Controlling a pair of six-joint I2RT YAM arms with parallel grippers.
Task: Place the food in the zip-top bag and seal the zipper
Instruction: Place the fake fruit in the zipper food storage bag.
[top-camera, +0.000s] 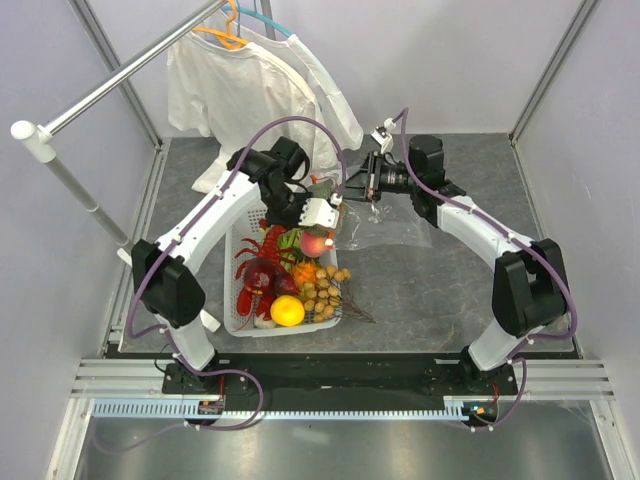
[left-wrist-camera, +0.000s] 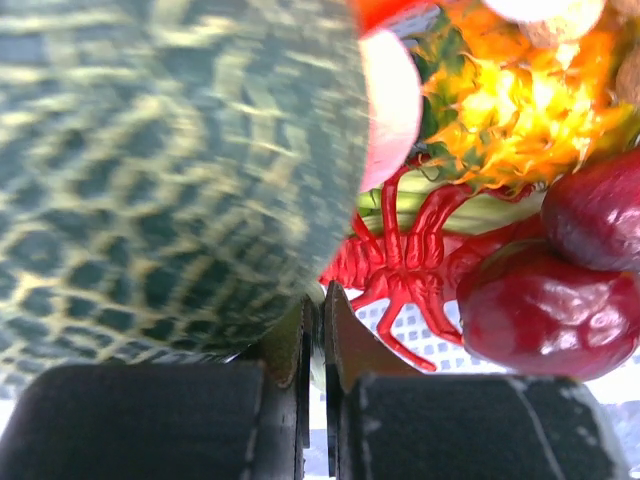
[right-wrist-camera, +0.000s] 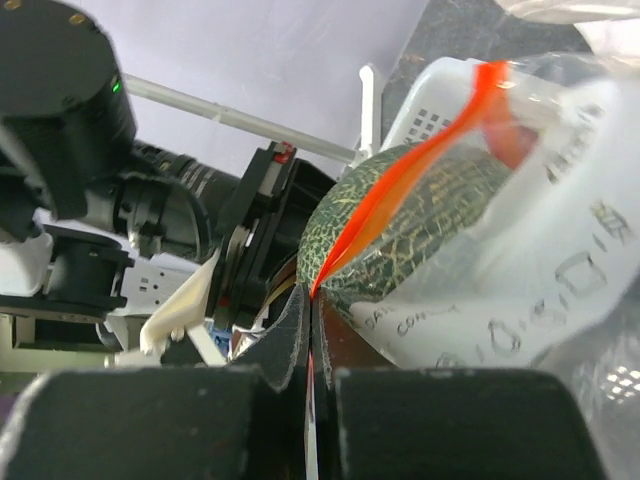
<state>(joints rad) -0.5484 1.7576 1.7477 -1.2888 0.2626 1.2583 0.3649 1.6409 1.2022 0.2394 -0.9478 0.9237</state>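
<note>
Our right fingers (right-wrist-camera: 310, 305) pinch the zipper (right-wrist-camera: 420, 155), holding the bag (right-wrist-camera: 560, 270) open against the melon (right-wrist-camera: 370, 190); our left fingers (left-wrist-camera: 318, 305) sit pressed together beside that melon.

Printed matter: faint grey print on zip-top bag (right-wrist-camera: 540, 260), right wrist view. Small capital lettering plus row of outlined characters. Plastic crinkled, print blurred, no word readable with certainty. Top external and left wrist views: nothing legible.
</note>
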